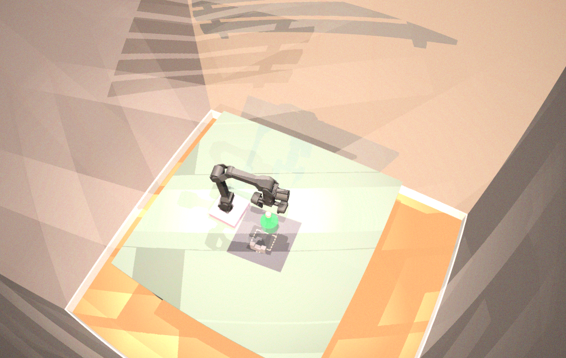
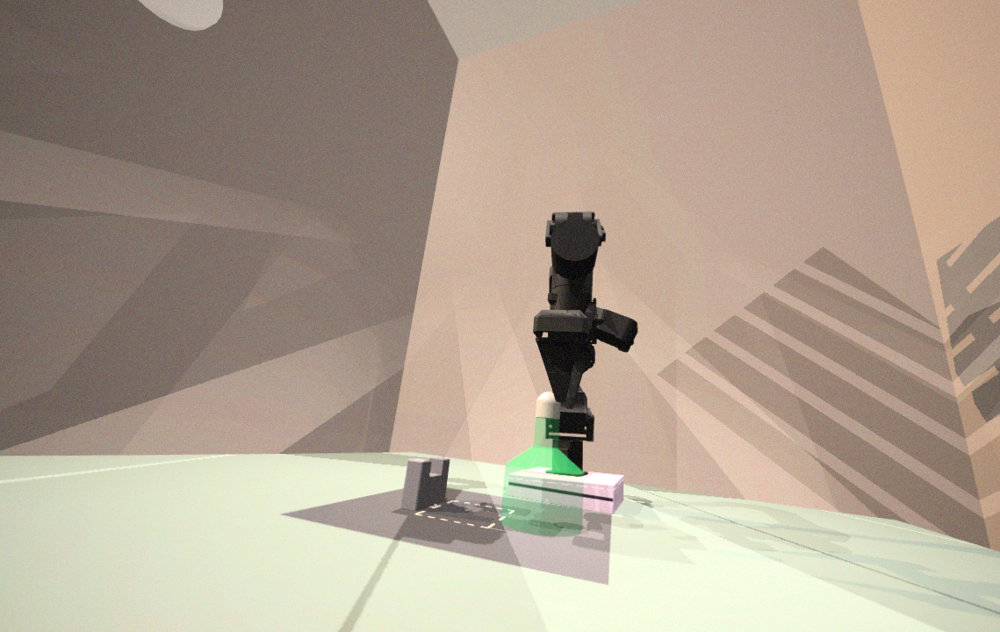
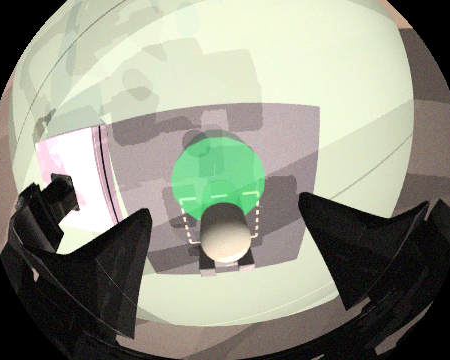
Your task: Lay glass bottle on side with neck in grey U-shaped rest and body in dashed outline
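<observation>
The green glass bottle (image 1: 269, 221) (image 2: 543, 463) (image 3: 217, 160) with its pale cap stands upright on the dark mat (image 1: 286, 242) (image 2: 566, 559) (image 3: 295, 125). The dashed outline (image 2: 492, 526) (image 3: 258, 204) lies beside it, partly covered by the bottle in the wrist view. The grey U-shaped rest (image 1: 257, 247) (image 2: 417, 483) (image 3: 208, 272) stands at the outline's far end from the bottle. My gripper (image 1: 269, 204) (image 2: 564, 397) (image 3: 225, 208) is open and empty, pointing down above the bottle. In the wrist view the cap shows between the fingertips, a little below their midpoint. Its exact height above the cap is unclear.
The arm's base stands on a white and pink block (image 1: 233, 219) (image 2: 605, 491) (image 3: 77, 165) beside the mat. The pale green table (image 1: 302, 302) spreads around them, with its edges well away from the mat. Arm shadows cross the mat.
</observation>
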Motion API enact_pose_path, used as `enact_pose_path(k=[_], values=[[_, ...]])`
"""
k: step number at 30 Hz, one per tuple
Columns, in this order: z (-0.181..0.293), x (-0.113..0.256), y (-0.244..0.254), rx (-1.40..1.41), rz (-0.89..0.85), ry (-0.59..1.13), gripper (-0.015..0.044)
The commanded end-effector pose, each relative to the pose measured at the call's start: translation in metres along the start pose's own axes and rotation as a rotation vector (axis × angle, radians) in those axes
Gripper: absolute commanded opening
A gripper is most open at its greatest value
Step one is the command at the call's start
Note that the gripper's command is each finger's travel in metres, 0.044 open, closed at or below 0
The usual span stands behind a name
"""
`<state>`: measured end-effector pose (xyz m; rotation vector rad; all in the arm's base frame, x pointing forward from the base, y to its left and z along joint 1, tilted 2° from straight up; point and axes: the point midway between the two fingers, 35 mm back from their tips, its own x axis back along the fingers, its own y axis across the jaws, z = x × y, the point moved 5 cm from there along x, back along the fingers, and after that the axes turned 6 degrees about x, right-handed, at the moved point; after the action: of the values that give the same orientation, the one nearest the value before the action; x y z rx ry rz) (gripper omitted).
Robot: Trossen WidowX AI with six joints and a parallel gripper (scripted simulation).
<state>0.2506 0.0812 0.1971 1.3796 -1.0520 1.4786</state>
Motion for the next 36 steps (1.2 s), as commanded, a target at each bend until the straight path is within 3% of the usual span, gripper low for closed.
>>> enact_pose_path(k=[1,13,24,36], values=[[0.005,0.001,0.002,0.002,0.001,-0.004,0.044],[0.022,0.001,0.004,0.002,0.001,-0.002,0.044],[0.022,0.001,0.004,0.002,0.001,-0.002,0.0151],[0.022,0.001,0.004,0.002,0.001,-0.002,0.0127]])
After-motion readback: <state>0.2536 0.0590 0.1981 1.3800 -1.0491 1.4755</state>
